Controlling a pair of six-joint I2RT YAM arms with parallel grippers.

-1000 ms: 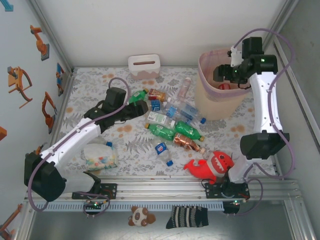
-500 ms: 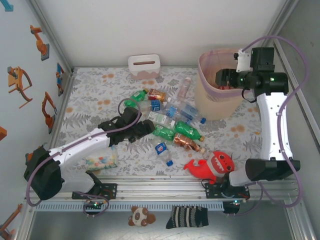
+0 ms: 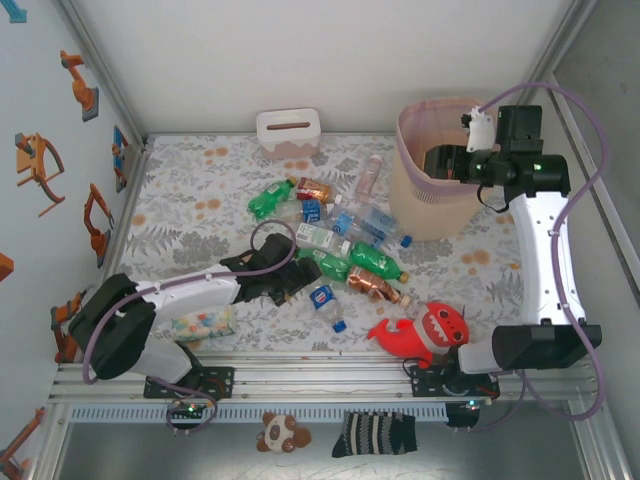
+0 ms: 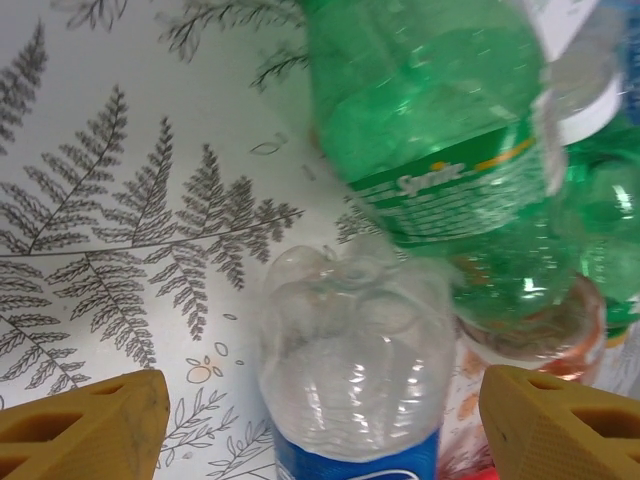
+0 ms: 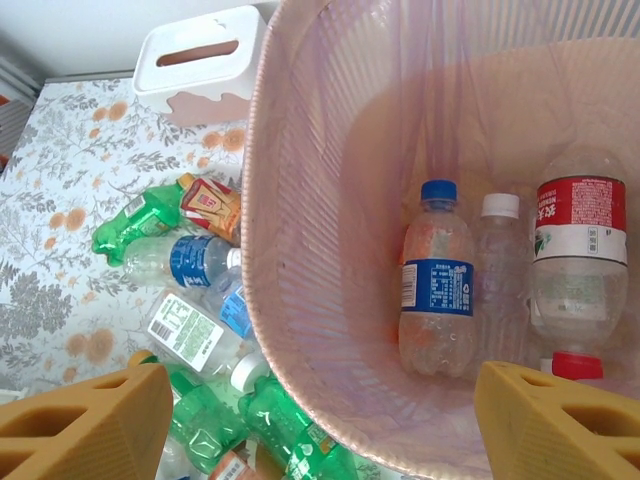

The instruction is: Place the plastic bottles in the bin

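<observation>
Several plastic bottles [image 3: 345, 240] lie in a heap mid-table, clear, green and copper-brown. My left gripper [image 3: 298, 284] is low at the heap's near side, open. A clear bottle with a blue label [image 4: 350, 370] lies base-first between its yellow fingers [image 4: 85, 430], with a gap on both sides. A green Sprite bottle [image 4: 440, 130] lies just beyond it. My right gripper [image 3: 440, 162] hangs open over the bin [image 3: 410, 205], holding nothing. In the bin [image 5: 270, 230] lie a blue-labelled bottle [image 5: 437, 280], a clear white-capped one [image 5: 500, 280] and a red-labelled one [image 5: 578, 250].
A white box with a slot [image 3: 288, 132] stands at the back. A red plush shark [image 3: 425, 330] lies near the front right, and a clear bag of pastel bits [image 3: 200, 322] sits under my left arm. Metal frame rails run along the table sides.
My left gripper has swept from the back of the heap toward the near edge and dropped low at the blue-labelled bottle. The right gripper stayed over the bin while its arm swung right.
</observation>
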